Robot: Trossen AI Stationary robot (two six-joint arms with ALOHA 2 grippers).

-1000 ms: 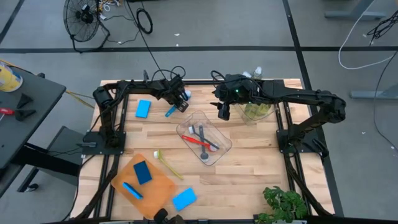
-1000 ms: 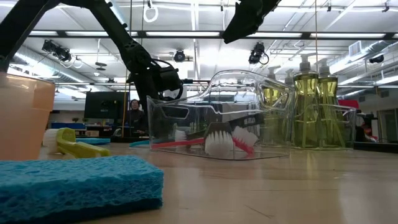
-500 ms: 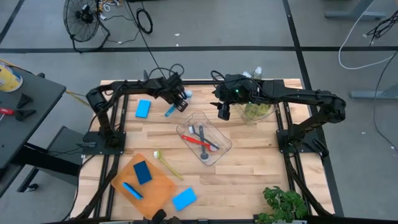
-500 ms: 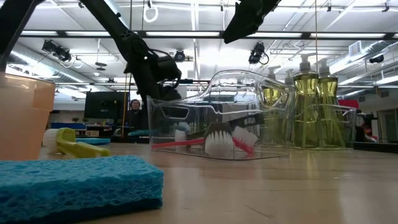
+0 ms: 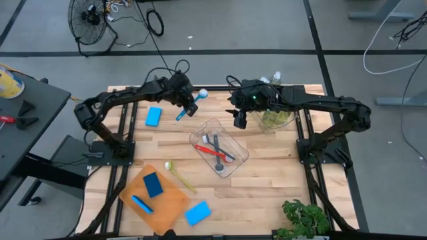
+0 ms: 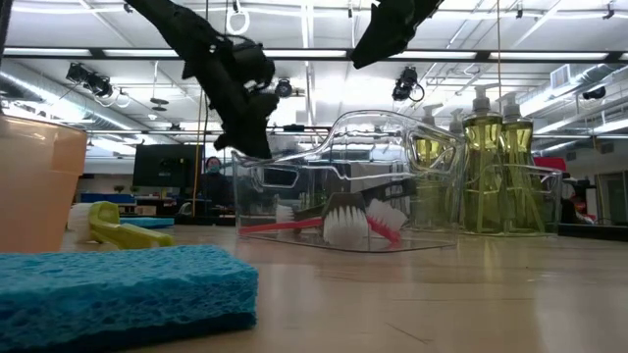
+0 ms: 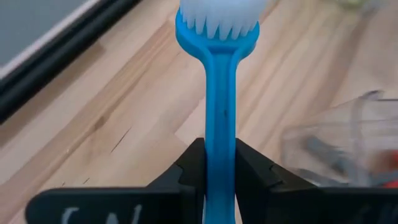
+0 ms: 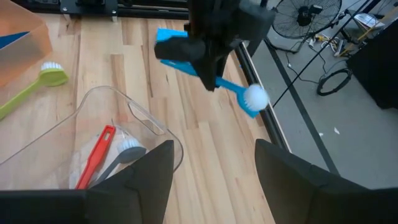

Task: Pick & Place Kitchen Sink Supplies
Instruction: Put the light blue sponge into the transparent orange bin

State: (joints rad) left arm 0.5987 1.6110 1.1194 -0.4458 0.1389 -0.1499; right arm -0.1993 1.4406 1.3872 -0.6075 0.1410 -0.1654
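My left gripper (image 5: pixel 189 105) is shut on a blue brush (image 5: pixel 192 105) with a white bristle head (image 8: pixel 255 96), up over the table's far left part. My right gripper (image 5: pixel 240 119) hangs open and holds nothing, high over the far middle, above the clear tub (image 5: pixel 219 148) where a red brush (image 8: pixel 96 158) and a grey brush (image 8: pixel 127 152) lie. Soap bottles (image 6: pixel 483 162) stand in a second clear tub (image 5: pixel 277 119) at the far right. A blue sponge (image 5: pixel 154 117) lies flat at the far left. My left gripper pinches the blue brush's handle about its middle (image 7: pixel 221 163) between the two fingers (image 7: pixel 189 171). The fingers slant down from the table's left and lie across the handle. The brush is lifted clear of the table, its bristle head (image 5: pixel 202 94) toward the far edge.
An orange tray (image 5: pixel 170 200) at the near left holds a dark blue sponge (image 5: pixel 153 184) and a blue sponge on its edge. A yellow-green brush (image 5: pixel 179 175) and another blue sponge (image 5: pixel 198 213) lie near it. A plant (image 5: pixel 305 219) stands at the near right corner.
My left gripper has risen, still shut on the blue brush, and has carried it up off the table and a little toward the far edge. My right gripper has kept still.
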